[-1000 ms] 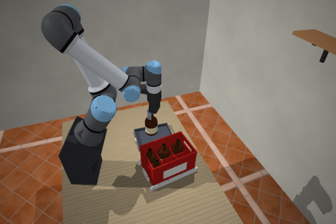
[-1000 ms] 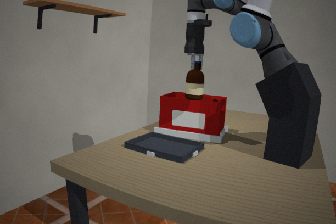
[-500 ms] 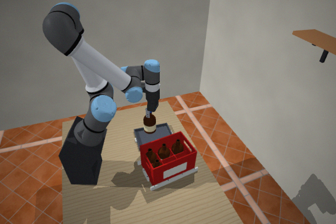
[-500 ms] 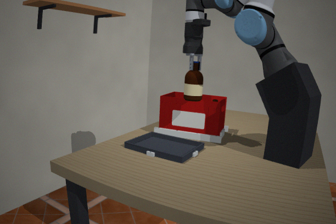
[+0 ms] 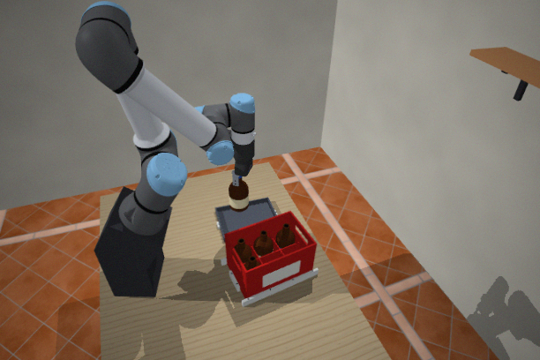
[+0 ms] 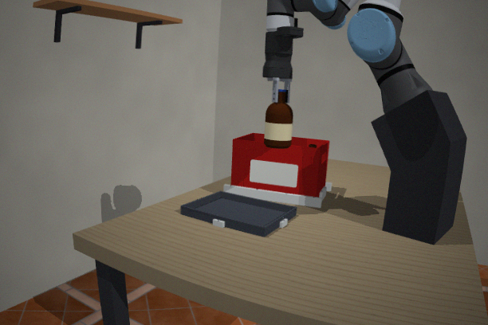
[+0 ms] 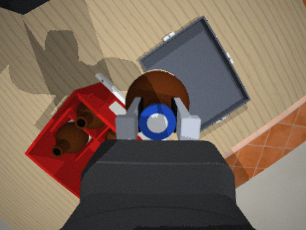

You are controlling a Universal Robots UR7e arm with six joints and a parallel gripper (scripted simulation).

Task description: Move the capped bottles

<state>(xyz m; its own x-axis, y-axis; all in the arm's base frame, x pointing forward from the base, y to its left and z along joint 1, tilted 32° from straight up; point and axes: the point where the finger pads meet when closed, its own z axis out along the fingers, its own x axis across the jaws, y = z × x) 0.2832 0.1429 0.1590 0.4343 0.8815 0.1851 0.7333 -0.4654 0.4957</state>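
My gripper [image 5: 236,181] [image 6: 281,97] [image 7: 157,108] is shut on the neck of a brown bottle [image 5: 238,192] [image 6: 278,130] [image 7: 157,87] with a blue cap and a cream label. The bottle hangs upright in the air, clear of the crate and above the level of the tray. In the wrist view it covers part of the tray's crate-side edge. The dark grey tray [image 5: 247,219] [image 6: 239,211] [image 7: 220,75] is flat and holds no bottle. The red crate [image 5: 310,258] [image 6: 241,162] [image 7: 62,175] holds several brown bottles; those whose tops show, such as one bottle [image 5: 263,244], have no cap.
The crate stands right beside the tray, with white strips [image 5: 282,287] [image 6: 275,195] along its foot. The robot's dark base [image 5: 132,263] [image 6: 423,182] stands on the table on the other side. A wooden shelf [image 5: 507,60] [image 6: 108,10] is on the wall.
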